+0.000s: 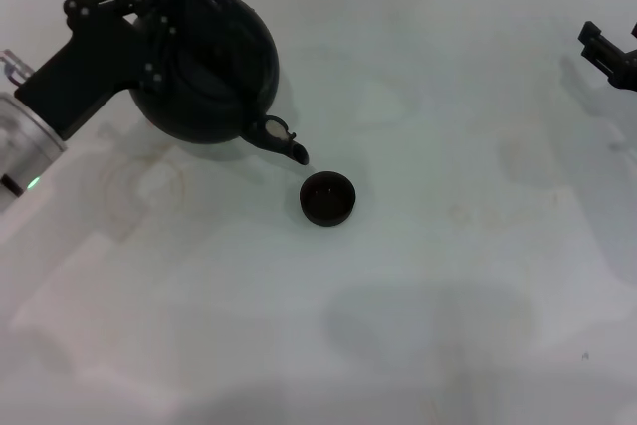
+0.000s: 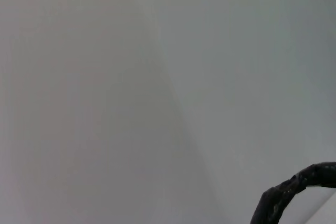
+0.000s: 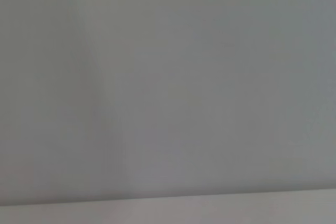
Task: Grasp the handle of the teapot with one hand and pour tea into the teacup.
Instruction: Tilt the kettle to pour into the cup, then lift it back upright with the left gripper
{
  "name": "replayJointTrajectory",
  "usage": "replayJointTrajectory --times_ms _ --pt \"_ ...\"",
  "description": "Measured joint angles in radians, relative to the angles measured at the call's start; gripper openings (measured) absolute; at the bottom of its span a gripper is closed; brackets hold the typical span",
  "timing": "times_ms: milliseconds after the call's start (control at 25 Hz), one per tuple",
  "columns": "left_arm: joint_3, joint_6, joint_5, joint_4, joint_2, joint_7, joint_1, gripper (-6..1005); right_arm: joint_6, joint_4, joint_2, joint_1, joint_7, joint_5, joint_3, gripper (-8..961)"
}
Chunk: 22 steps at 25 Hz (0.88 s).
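Observation:
The large black teapot point(image 1: 204, 62) is at the far left in the head view, tilted with its short spout point(image 1: 286, 140) pointing down toward the teacup. The tiny dark teacup point(image 1: 327, 198) stands on the white table just right of and nearer than the spout tip, a small gap apart. My left gripper point(image 1: 151, 2) is at the pot's top left side, shut on the handle point(image 1: 167, 9). A piece of the dark textured handle point(image 2: 294, 190) shows in the left wrist view. My right gripper point(image 1: 609, 52) is parked at the far right edge.
The white table point(image 1: 448, 276) spreads around the cup. A faint round mark point(image 1: 139, 186) lies on the table below the teapot. The right wrist view shows only a plain pale surface.

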Motion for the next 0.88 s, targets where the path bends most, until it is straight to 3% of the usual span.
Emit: replayJointTrajectory --times_ms 880 --pt "0.025 -0.004 0.010 -0.055 -0.003 0.154 -0.011 121 -0.022 -0.008 0.000 0.001 0.004 0.007 0.003 830"
